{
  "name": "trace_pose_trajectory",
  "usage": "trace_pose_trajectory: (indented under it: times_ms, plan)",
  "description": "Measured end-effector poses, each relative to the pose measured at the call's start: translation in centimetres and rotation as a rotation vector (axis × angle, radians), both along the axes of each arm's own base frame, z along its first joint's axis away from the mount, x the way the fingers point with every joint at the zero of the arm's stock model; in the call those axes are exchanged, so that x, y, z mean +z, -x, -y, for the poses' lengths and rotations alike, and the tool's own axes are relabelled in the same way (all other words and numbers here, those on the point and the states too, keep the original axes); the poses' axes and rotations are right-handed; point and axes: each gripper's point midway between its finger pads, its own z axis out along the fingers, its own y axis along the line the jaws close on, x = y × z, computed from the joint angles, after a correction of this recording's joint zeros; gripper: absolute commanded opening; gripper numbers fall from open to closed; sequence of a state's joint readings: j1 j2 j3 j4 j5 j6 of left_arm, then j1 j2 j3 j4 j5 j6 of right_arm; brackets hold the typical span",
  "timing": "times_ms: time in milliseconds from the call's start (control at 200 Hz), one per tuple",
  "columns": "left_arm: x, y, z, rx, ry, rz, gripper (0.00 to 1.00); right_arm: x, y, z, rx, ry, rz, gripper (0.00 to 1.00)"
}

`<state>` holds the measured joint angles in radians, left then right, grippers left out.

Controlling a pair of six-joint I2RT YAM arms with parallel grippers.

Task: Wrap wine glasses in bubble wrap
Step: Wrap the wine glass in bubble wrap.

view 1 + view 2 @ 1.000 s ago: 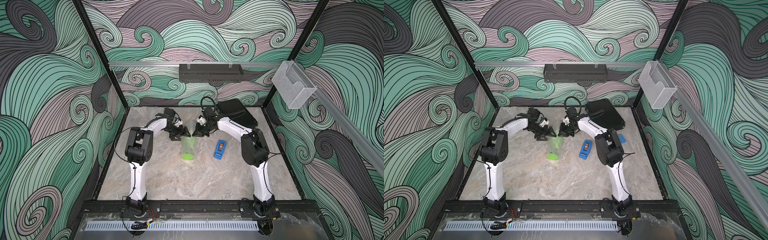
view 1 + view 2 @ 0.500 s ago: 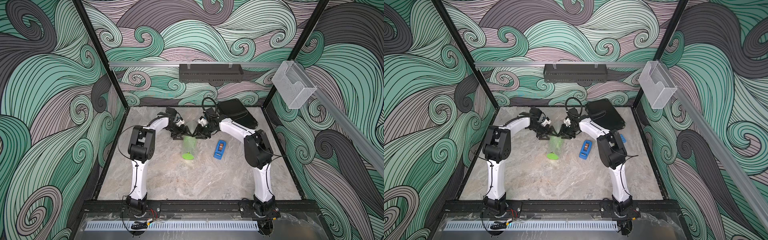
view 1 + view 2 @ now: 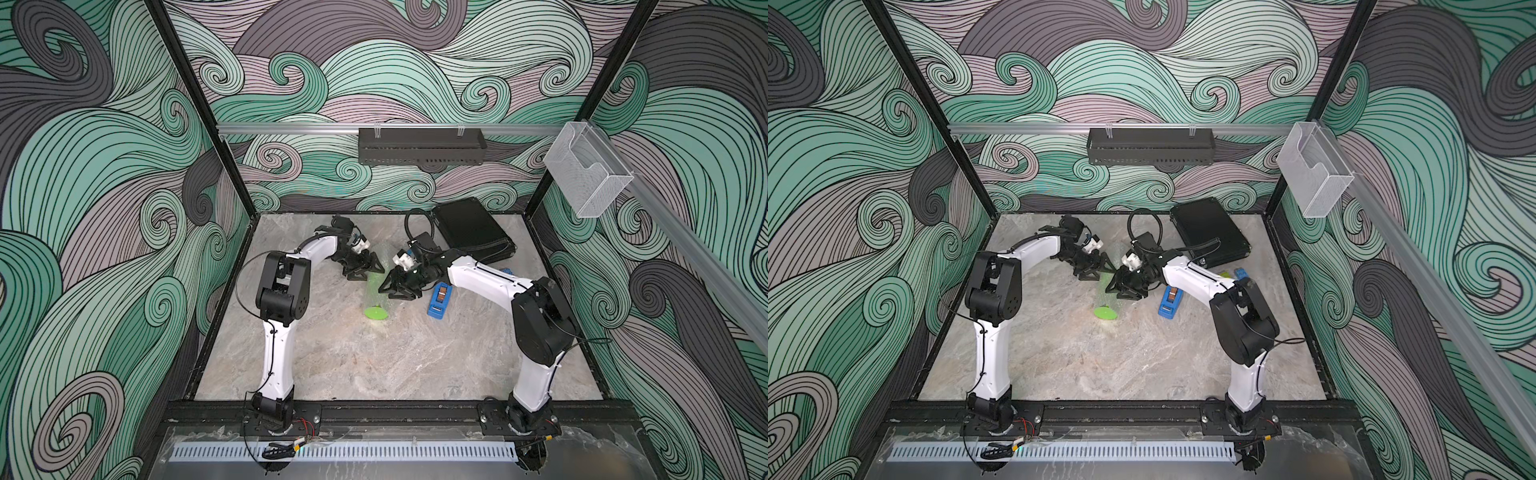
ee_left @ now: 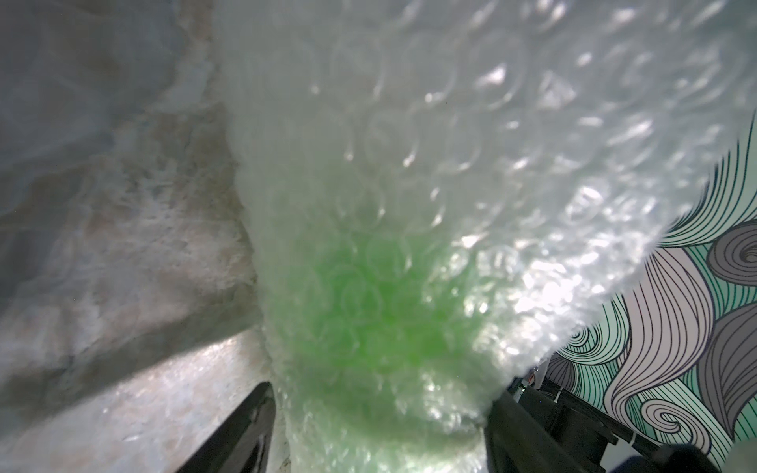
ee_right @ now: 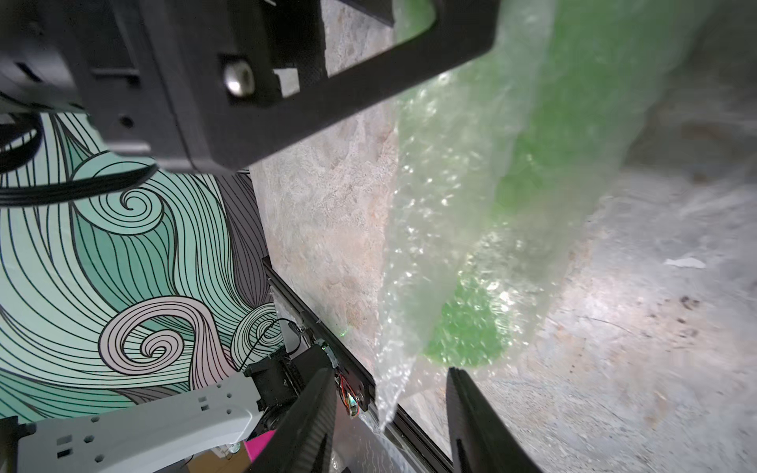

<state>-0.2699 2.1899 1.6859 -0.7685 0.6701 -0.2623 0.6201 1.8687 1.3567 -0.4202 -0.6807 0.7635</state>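
The lime-green wine glass point(image 3: 376, 312) lies tilted mid-table inside the clear bubble wrap point(image 3: 373, 291), with its flat foot toward the front. My left gripper point(image 3: 368, 271) is at the cup end. In the left wrist view the wrapped cup point(image 4: 368, 319) fills the gap between the two fingers, but the left gripper point(image 4: 377, 395) is still mostly open. My right gripper point(image 3: 386, 291) sits just to the right of the wrap. In the right wrist view the right gripper point(image 5: 389, 370) stands open. A loose corner of the wrap point(image 5: 393, 393) hangs between its fingers, ungripped, near the foot point(image 5: 467, 340).
A blue tape dispenser point(image 3: 439, 300) lies right of the right gripper. A black case point(image 3: 473, 232) sits at the back right, with a small blue object point(image 3: 505, 271) beside it. A black shelf point(image 3: 422, 146) hangs on the back wall and a clear bin point(image 3: 588, 178) on the right wall.
My right gripper has opened and let go of the bubble wrap. The left jaws have narrowed slightly around the wrapped cup. The left gripper has shifted a little, the right one much more.
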Motion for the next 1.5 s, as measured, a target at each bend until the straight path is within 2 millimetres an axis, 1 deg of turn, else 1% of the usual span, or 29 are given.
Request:
trace_pose_trajectory:
  times_ms: [140,200,350,480,570,665,760,886,956,1141,1191,1266,1341,1501]
  plan:
    - [0.0,0.0,0.1,-0.001,0.004,0.001,0.75,-0.5,0.2,-1.2,0.009,-0.023,-0.017,0.39]
    - [-0.1,0.0,0.1,-0.001,0.005,0.000,0.75,-1.0,0.2,-1.7,0.013,-0.026,-0.026,0.38]
    - [-0.1,0.0,0.1,-0.002,0.008,0.002,0.75,-2.0,0.3,-2.2,0.011,-0.029,-0.055,0.30]
    - [-0.1,0.1,0.1,-0.002,0.011,0.001,0.75,-1.9,0.1,-2.5,0.007,-0.044,-0.054,0.22]
    - [-0.1,0.0,0.2,-0.003,0.013,0.003,0.75,-1.8,0.2,-2.6,0.009,-0.052,-0.053,0.19]
    - [-0.1,0.0,0.2,-0.003,0.013,0.004,0.75,-2.1,0.4,-2.4,0.013,-0.049,-0.060,0.18]
    - [-0.1,0.0,0.2,-0.004,0.013,0.004,0.75,-2.5,0.7,-2.2,0.016,-0.040,-0.067,0.15]
    - [-0.1,0.0,0.2,-0.005,0.013,0.005,0.74,-2.8,0.9,-1.6,0.014,-0.031,-0.076,0.17]
    - [-0.1,0.0,0.2,-0.007,0.013,0.007,0.74,-2.5,0.9,-1.4,0.012,-0.031,-0.073,0.21]
    - [-0.1,0.0,0.2,-0.009,0.013,0.009,0.74,-1.3,1.2,-0.9,0.011,-0.042,-0.057,0.21]
    - [-0.1,0.0,0.2,-0.009,0.013,0.009,0.74,-1.1,1.3,-0.9,0.011,-0.043,-0.056,0.19]
    - [-0.1,0.0,0.2,-0.009,0.013,0.010,0.74,-1.0,1.4,-0.6,0.012,-0.044,-0.052,0.10]
    - [-0.1,0.0,0.2,-0.010,0.012,0.010,0.74,-1.1,1.5,-0.3,0.006,-0.041,-0.059,0.00]
    - [-0.2,0.0,0.2,-0.010,0.012,0.010,0.74,-1.6,1.8,0.2,0.002,-0.031,-0.070,0.00]
